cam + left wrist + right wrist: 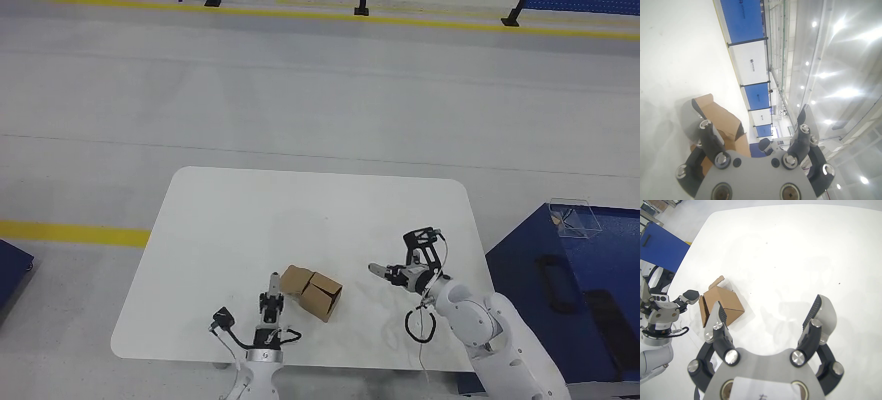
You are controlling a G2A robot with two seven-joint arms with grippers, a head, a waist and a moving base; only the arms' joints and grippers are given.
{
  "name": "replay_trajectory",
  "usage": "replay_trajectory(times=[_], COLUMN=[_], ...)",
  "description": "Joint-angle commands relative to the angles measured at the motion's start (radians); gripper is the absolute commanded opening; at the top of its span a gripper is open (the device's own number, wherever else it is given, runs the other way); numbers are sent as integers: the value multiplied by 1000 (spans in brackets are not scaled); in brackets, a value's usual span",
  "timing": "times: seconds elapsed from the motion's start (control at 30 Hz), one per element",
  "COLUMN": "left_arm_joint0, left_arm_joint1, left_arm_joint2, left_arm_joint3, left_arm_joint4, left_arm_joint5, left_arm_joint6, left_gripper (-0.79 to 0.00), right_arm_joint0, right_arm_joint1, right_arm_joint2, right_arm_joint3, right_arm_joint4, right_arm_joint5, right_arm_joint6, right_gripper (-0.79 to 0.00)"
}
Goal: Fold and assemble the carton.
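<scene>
Top view: white table (300, 210) w/ rounded corners on a pale grey floor w/ yellow lines. A blue cabinet (560, 290) stands off the table, well to the right of the carton. The brown carton (311, 291) lies on the table near its front edge, partly folded up. L gripper (271, 298) sits just beside the carton on its left. R gripper (402, 258) is on the carton's other side, apart from it, fingers spread wide.

L wrist view: hall w/ blue and white wall panels and ceiling lights behind. L gripper (745, 108) has its jaws wide apart, nothing btwn them. The carton (721, 119) is outside the gap, right next to one finger (691, 111); can't tell if they touch.

R wrist view: white table (791, 247) below, a few dark specks on it. R gripper (768, 300) has its jaws wide apart, holding nothing. The carton (723, 300) lies on the table beyond one finger, not btwn the two. Its open end w/ corrugated edges faces the L gripper, whose dark finger pad (691, 294) is just beside that end. A small flap (717, 282) sticks out on the carton's side away from the R gripper.
</scene>
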Motion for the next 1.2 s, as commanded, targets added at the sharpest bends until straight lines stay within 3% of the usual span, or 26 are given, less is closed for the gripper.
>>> replay_trajectory(times=[0.0,0.1,0.27,0.47,0.7,0.87,1.17], left_arm_joint0=[-15,-40,-76,-112,-170,-242,-316], left_arm_joint1=[-4,-9,-20,-29,-41,-58,-78], left_arm_joint2=[2,3,11,23,14,28,48], left_arm_joint3=[16,53,117,206,328,468,611], left_arm_joint4=[-12,-24,-71,-94,-73,-86,-100], left_arm_joint5=[25,48,13,-135,-395,-458,-624], left_arm_joint6=[-11,-21,-39,-92,-40,-53,-134], left_gripper=[0,0,0,0,0,0,0], right_arm_joint0=[1,0,0,-4,-14,-19,-29], right_arm_joint1=[0,-1,-2,-2,-2,-3,-3], right_arm_joint2=[1,3,3,8,16,17,18], right_arm_joint3=[1,2,5,8,-7,-15,-28], right_arm_joint4=[1,1,2,6,8,3,-6], right_arm_joint5=[2,1,1,-4,-7,-4,5], right_arm_joint6=[-2,-4,-5,-7,-3,-4,-12], right_gripper=[0,0,0,0,0,0,0])
